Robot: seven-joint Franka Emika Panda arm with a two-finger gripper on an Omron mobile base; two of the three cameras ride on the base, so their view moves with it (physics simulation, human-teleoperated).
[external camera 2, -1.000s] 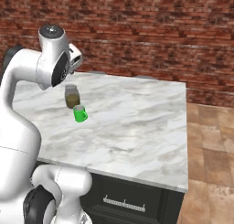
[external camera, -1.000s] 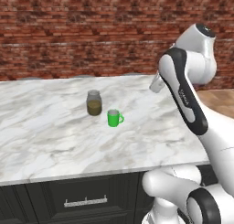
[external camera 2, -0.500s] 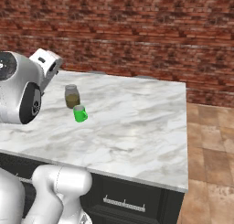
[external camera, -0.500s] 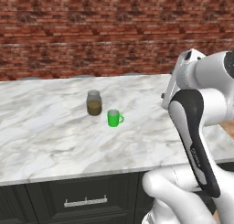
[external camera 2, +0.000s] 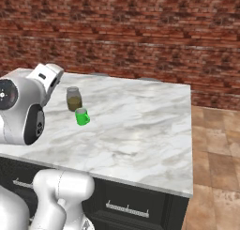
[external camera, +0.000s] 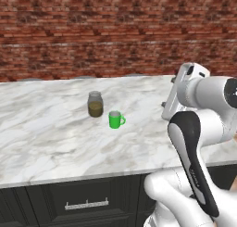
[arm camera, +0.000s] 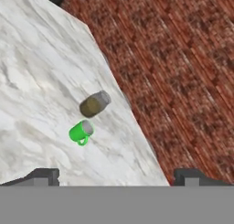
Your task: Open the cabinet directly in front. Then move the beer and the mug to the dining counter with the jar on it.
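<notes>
The green mug (external camera: 115,120) (external camera 2: 82,116) (arm camera: 81,132) stands upright on the marble dining counter (external camera: 46,133) (external camera 2: 140,126) (arm camera: 36,81), its handle turned away from the jar. The jar (external camera: 95,104) (external camera 2: 73,99) (arm camera: 94,104), with olive-brown contents, stands close beside it, a small gap between them. My gripper (arm camera: 116,177) is open and holds nothing; it looks at both from a distance. My hand (external camera: 184,89) (external camera 2: 47,79) hovers over the counter's near side, well apart from the mug. The beer and the cabinet are out of view.
A red brick wall (external camera: 115,36) runs behind the counter. Dark drawers with silver handles (external camera: 87,205) (external camera 2: 126,210) sit under the marble top. Tiled floor (external camera 2: 215,149) lies past the counter's right end. My own arm (external camera: 199,175) rises at the front edge.
The arm has folded down and back towards the base; the hand now sits lower, over the counter's near side. Mug and jar have not moved. The gripper stays open.
</notes>
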